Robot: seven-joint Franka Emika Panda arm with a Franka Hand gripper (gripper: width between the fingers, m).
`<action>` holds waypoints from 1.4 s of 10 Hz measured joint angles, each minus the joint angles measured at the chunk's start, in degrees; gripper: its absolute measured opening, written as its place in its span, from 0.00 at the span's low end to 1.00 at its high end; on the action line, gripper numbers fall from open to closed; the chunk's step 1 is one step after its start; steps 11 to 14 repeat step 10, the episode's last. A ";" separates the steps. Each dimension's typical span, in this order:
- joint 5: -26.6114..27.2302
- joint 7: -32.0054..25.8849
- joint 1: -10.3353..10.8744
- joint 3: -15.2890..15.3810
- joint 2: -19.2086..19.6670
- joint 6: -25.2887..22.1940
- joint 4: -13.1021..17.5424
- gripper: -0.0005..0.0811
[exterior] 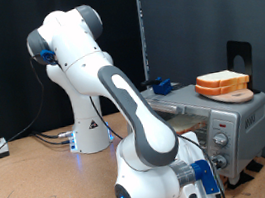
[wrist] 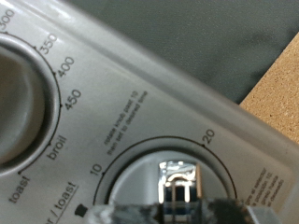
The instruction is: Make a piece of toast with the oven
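Gripper (exterior: pixel 203 191), white-and-blue two-finger hand on the Panda arm: low centre-right of the exterior view, pressed up against the front knob column of the silver-grey boxy toaster oven (exterior: pixel 238 115). Finger spread: nearly shut. In the wrist view only dark blurred finger ends (wrist: pixel 217 211) show along the lower edge, either side of a shiny metal tab on the round grey timer knob (wrist: pixel 168 182) (dial marked 10 and 20), so they look to be at or on that knob.

Second round grey temperature knob (wrist: pixel 19 98), left edge of the wrist view, marked 350, 400, 450, broil, toast. Not touched.

Square bread slices with tan crust (exterior: pixel 222 83): stacked on a board on the oven roof, upper right of the exterior view. One slice already sits inside, partly hidden by the arm.

Judgement: the step is setting the timer. Done well, the fingers stay centred on the tab and turn about the knob's own axis, without sliding off sideways.
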 joint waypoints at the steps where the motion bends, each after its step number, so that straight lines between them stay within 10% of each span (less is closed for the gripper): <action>1: -0.19 0.49 0.02 -0.01 -0.01 -0.02 0.06 0.12; 3: -0.57 2.86 0.08 0.06 -0.38 -1.06 1.11 0.14; 5: -2.62 7.27 -0.02 -0.35 -1.08 -3.23 2.48 0.57; 8: -9.51 16.61 -0.53 -3.69 -3.04 -6.54 5.26 0.74; 9: -11.08 18.93 -0.70 -5.02 -3.42 -7.06 6.19 0.94; 14: -12.38 21.58 -1.05 -6.18 -3.52 -8.19 7.28 0.94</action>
